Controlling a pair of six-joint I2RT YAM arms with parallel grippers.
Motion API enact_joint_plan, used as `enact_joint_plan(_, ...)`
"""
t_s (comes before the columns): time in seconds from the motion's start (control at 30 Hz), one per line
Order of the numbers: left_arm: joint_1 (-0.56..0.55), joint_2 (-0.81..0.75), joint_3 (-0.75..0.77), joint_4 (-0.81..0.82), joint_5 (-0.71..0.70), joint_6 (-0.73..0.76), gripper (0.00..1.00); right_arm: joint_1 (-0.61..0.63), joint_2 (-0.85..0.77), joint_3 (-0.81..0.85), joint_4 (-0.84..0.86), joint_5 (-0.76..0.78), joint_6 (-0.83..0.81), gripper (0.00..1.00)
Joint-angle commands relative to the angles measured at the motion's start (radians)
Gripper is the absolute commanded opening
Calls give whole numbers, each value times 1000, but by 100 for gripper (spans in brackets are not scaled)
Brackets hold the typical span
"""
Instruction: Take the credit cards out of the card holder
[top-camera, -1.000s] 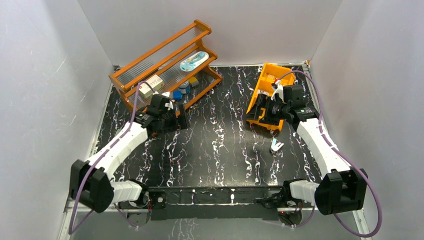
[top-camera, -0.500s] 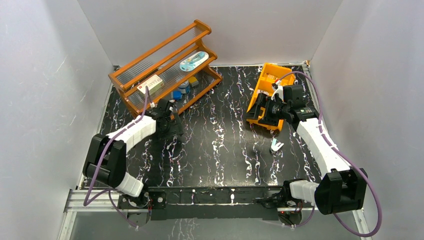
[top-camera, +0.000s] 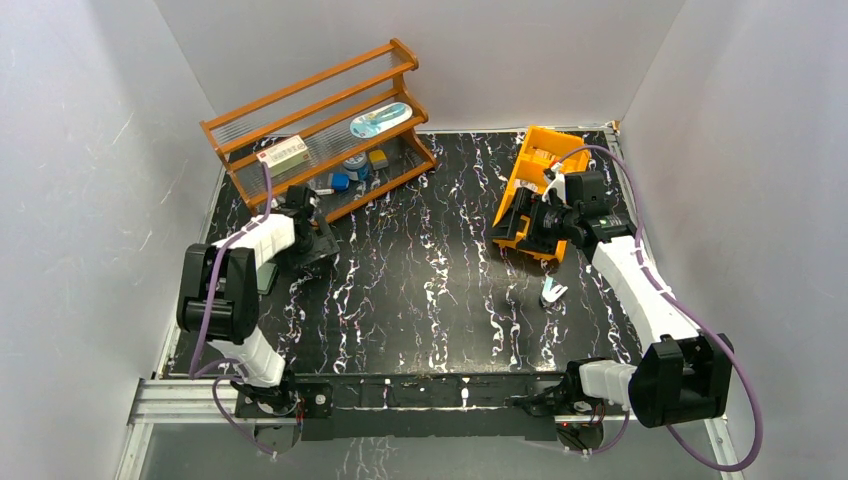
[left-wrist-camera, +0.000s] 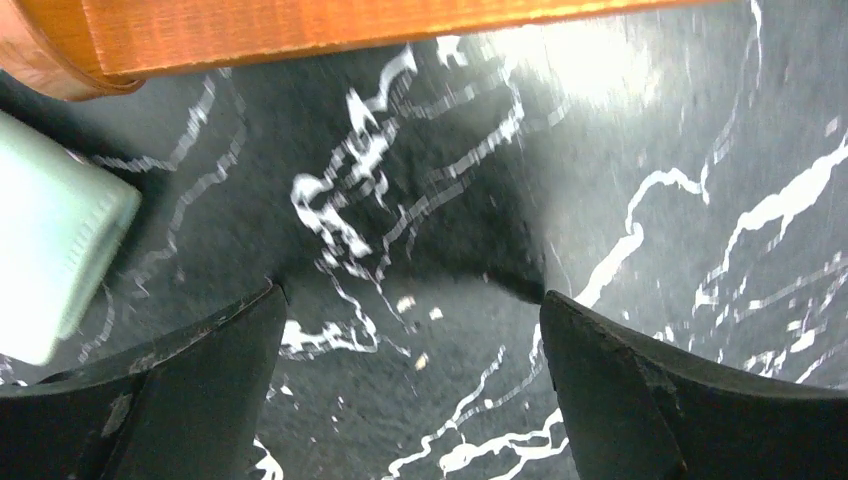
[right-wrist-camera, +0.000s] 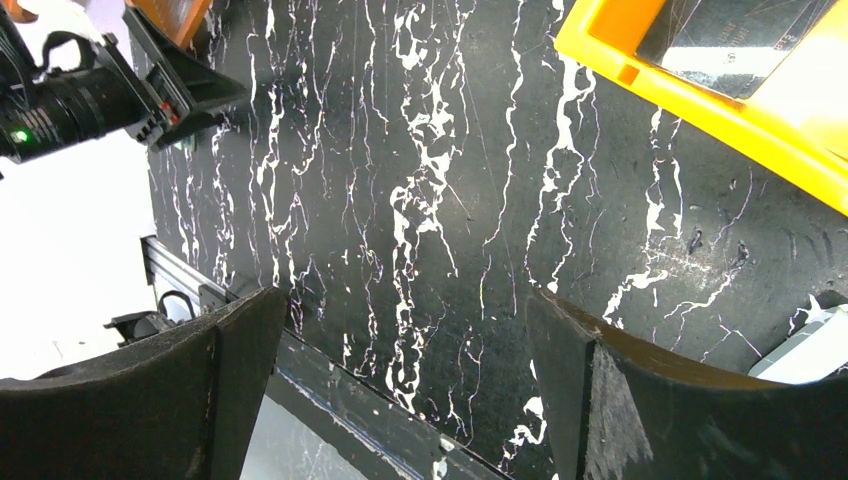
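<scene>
My left gripper (left-wrist-camera: 410, 296) is low over the black marbled table (left-wrist-camera: 640, 180), fingers spread wide with only bare tabletop between them; it holds nothing. Just outside its left finger (left-wrist-camera: 190, 390) lies the card holder (left-wrist-camera: 52, 262), a pale teal-grey pouch flat on the table. One corner is close to that finger, though I cannot tell whether they touch. Ahead of the fingertips the bottom rail of the wooden rack (left-wrist-camera: 330, 28) runs across the left wrist view. From above, the left arm is folded back tightly, with the gripper in front of the rack's lower shelf and the holder beside the forearm, on the side away from the left wall.

My right gripper (right-wrist-camera: 408, 296) is also spread and empty, hanging over open table just beside the orange bin (right-wrist-camera: 700, 120). In the nearest compartment I see the bin's own see-through grey panel — its far edge is cut off by the frame. I cannot make out any cards, in the bin or in the holder. A small white and teal object (top-camera: 552, 291) lies on the table near the right forearm. The two grippers are well apart, on opposite sides of the table.
</scene>
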Motion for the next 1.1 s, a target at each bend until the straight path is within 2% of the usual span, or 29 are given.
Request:
enact_joint_plan(0.0,80,48,80,36,-25,60,98,-7,6,-5,32,5,6,98)
enact_joint_plan(0.5,290,268,311,83,-2,163,98,-6,30,3,-9,11,-13,98)
enact_joint_plan(0.87,355,434,547,56,40,206,98,-7,39,1,-24,17,-13,98)
enact_joint_plan(0.97,356,421,545,51,51,207,98,-7,38,2,-30,33,-17,98)
enact_joint_plan(1.07,356,349,487,41,68,184,98,-7,36,26,-60,123,-26,98)
